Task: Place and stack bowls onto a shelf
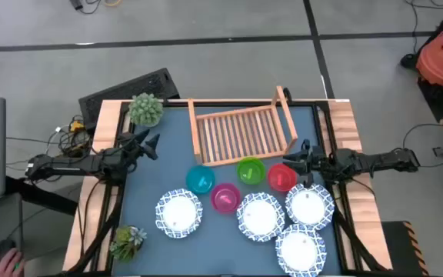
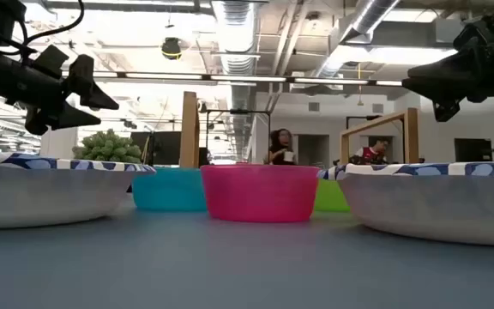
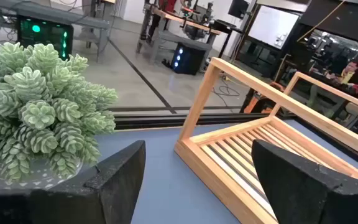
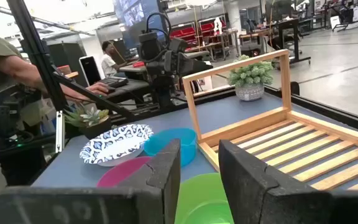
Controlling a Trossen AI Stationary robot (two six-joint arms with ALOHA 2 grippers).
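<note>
Blue tabletop [image 1: 148, 173] carries the empty wooden shelf [image 1: 241, 132] at its far side. Nearer stand the teal bowl [image 1: 200, 180], magenta bowl [image 1: 225, 198], green bowl [image 1: 250, 170] and red bowl [image 1: 281, 176], with four white blue-rimmed bowls [image 1: 179, 213] in front. Left gripper [image 1: 151, 144] hovers beside a potted plant [image 1: 145, 109], jaws wide. Right gripper [image 1: 292, 156] hangs above the red bowl, jaws narrowly parted, holding nothing.

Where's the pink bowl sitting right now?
From above, the pink bowl sits mid-table, between the teal bowl and a white bowl, in front of the shelf.
</note>
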